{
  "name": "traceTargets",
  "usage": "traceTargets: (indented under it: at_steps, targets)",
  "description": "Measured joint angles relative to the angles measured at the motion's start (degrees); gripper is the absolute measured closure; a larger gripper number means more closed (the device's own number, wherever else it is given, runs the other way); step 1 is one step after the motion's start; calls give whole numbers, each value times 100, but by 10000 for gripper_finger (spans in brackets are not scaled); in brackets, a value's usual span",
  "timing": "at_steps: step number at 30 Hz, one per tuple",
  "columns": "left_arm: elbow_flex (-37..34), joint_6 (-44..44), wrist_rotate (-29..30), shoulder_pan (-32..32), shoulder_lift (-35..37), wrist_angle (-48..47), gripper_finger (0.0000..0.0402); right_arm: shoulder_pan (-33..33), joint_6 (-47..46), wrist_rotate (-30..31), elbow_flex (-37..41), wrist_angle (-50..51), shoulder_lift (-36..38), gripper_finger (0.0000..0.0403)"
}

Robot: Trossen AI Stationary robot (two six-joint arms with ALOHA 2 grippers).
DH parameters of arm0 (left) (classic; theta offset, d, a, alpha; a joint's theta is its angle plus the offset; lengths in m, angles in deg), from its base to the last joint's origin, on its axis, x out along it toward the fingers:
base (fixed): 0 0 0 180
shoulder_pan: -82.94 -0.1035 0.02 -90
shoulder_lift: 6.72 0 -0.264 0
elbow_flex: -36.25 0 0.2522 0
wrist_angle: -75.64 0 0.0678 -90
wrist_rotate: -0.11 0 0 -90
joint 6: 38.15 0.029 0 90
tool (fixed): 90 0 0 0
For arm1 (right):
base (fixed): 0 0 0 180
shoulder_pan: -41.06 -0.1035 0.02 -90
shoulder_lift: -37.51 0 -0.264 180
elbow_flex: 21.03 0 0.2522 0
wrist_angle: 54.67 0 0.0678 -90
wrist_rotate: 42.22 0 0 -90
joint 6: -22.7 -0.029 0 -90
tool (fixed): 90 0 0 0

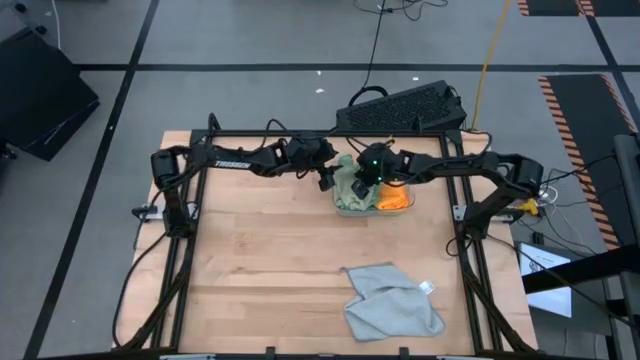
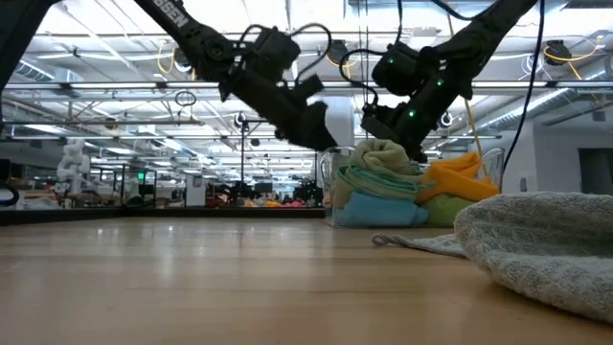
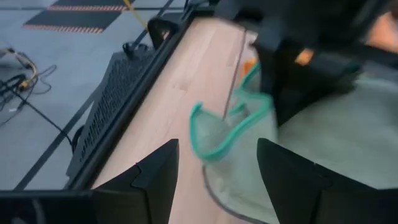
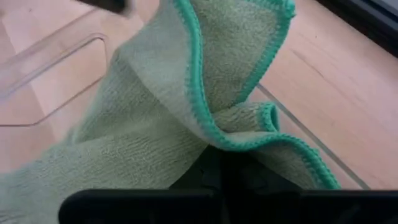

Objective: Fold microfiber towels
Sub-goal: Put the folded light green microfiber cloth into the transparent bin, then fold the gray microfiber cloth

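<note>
Pinching a pale sage green towel [image 4: 143,137], the right gripper [image 1: 372,180] sits over the clear tray [image 1: 345,207] at the far middle of the table [image 1: 260,270] — its fingers are pressed together on a fold of the cloth, and the teal-stitched hem loops up right in front of the wrist camera. In the low view that towel [image 2: 383,158] tops the pile, with the right gripper [image 2: 407,134] just above it.

The left gripper [image 1: 326,177] hangs just beside the tray's left edge, fingers [image 3: 155,180] spread apart with nothing between them. Its wrist view looks past the open fingers at the same teal hem and the tray's rim; the dark mass of the other arm fills the frame beyond.

The tray pile, seen from table level: a bright blue towel [image 2: 369,209] at the bottom, a bright green towel [image 2: 445,209] beside it, and an orange towel [image 2: 458,177] bunched on the right. From above, only the sage and the orange [image 1: 393,199] are clear.

A light grey towel [image 1: 390,300] lies crumpled on the near right part of the table, well apart from the tray — a small white tag [image 1: 427,288] shows at its edge.

A black textured case sits on the floor past the table's far side.
</note>
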State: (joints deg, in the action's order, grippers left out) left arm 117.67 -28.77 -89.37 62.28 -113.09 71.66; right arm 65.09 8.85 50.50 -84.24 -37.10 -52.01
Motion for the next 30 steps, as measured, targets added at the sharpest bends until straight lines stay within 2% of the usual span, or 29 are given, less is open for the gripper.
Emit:
traceTargets:
  at_steps: [8,16,22,30]
  targets:
    - [4,98,152,244,570,-749,183,-122,-36,-135,0,323,630,402]
    - [4,-201,185,873,630,-1113,183,-425,-193,55,-2,1226,1686,389]
    - [3,-150,771,1787,630,-1137,183,-1067,-433,46,-7,1892,2276,387]
    - [-4,-185,1035,3051,511,-1212,183,-2286,-813,118,-7,2136,2741,387]
